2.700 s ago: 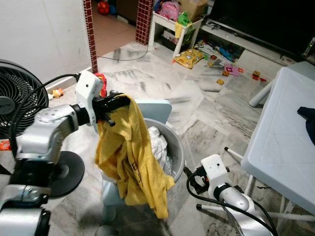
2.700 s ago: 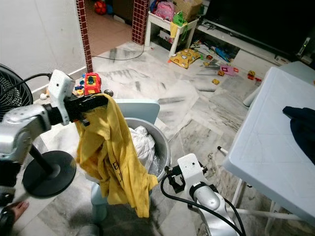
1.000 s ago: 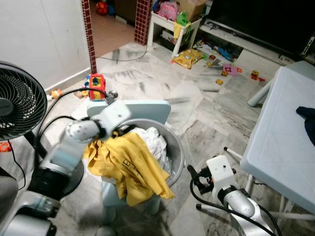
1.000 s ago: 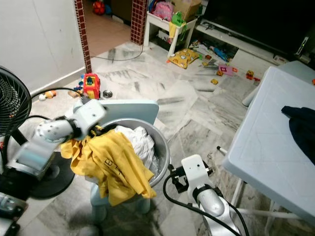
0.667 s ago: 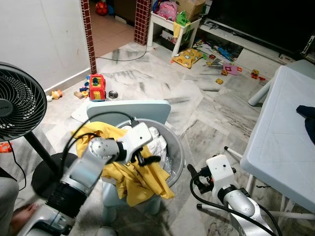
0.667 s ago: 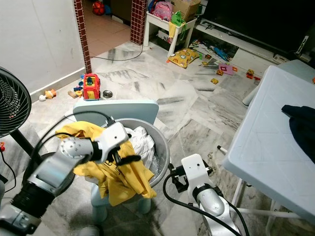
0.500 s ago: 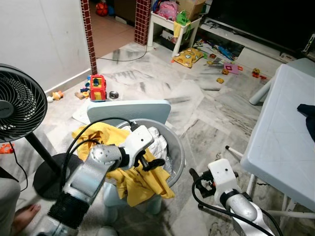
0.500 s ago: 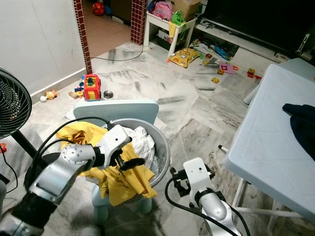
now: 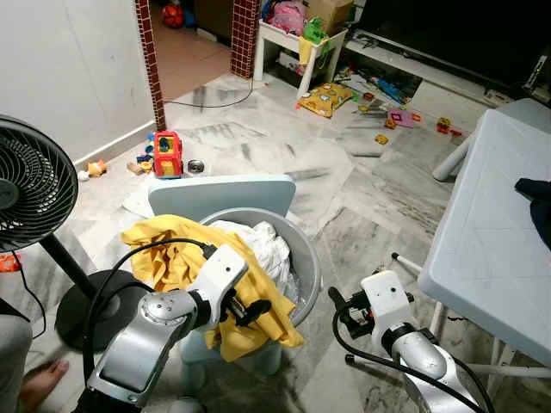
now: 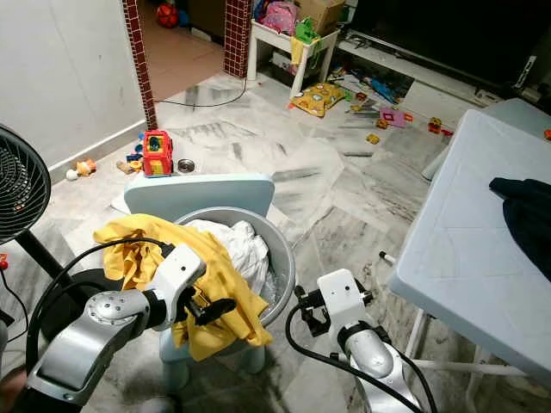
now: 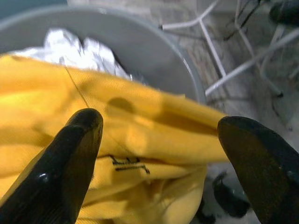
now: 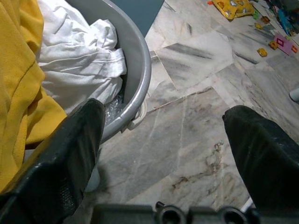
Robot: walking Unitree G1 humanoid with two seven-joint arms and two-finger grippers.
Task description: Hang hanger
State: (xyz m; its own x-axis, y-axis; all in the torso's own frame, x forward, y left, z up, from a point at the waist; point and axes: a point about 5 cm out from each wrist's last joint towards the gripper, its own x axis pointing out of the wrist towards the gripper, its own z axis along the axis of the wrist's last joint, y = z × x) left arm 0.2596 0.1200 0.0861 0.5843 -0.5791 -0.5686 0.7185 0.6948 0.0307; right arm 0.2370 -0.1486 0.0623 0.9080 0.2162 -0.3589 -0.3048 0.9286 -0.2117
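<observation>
A yellow shirt lies draped over the near rim of a grey basin and hangs down its front. The basin stands on a light-blue chair and holds white cloth. My left gripper is low at the basin's front, just over the yellow shirt. Its fingers stand wide apart and open, holding nothing. My right gripper hangs low to the right of the basin, open and holding nothing.
A black standing fan is at the left. A white table with a dark cloth is at the right, thin white legs beneath it. A toy truck and scattered toys lie beyond. A person's foot is bottom left.
My left gripper held the yellow shirt up high, lowered it onto the basin, let go and drew back low. The shirt now rests over the rim.
</observation>
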